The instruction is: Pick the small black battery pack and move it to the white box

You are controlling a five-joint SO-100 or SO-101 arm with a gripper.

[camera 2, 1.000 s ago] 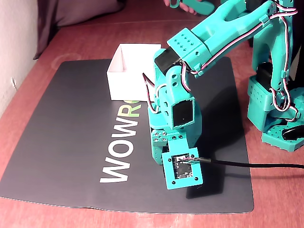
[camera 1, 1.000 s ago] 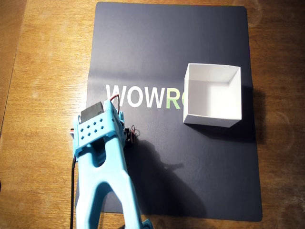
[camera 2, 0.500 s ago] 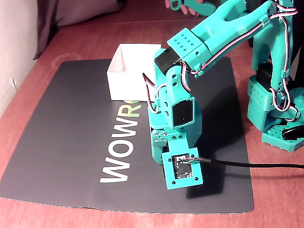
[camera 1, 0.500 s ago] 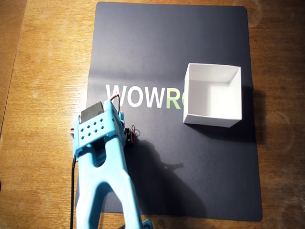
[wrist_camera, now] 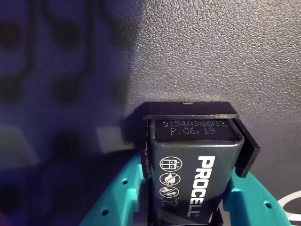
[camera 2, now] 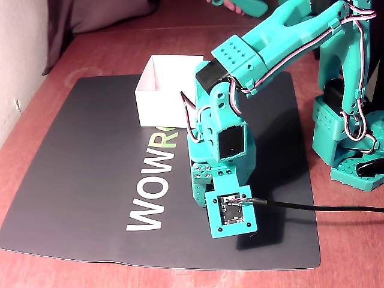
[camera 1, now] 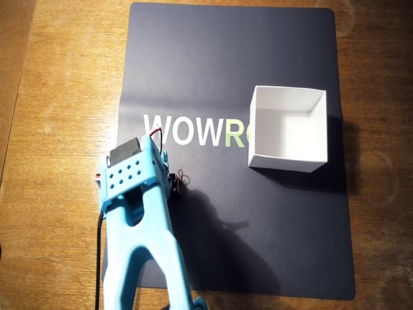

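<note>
Claw [wrist_camera: 188,188] gripping battery pack [wrist_camera: 190,181] between teal fingers [wrist_camera: 120,197], closed on both sides, wrist view showing "PROCELL" lettering facing camera. Pack sitting low over dark mat [camera 1: 258,226], contact with mat unclear. Overhead view: arm [camera 1: 139,226] leaning over mat's left part, below "WOW" lettering, thin wires [camera 1: 181,177] peeking out beside it. White box [camera 1: 288,129] standing open on mat, well apart to right in overhead view.
</note>
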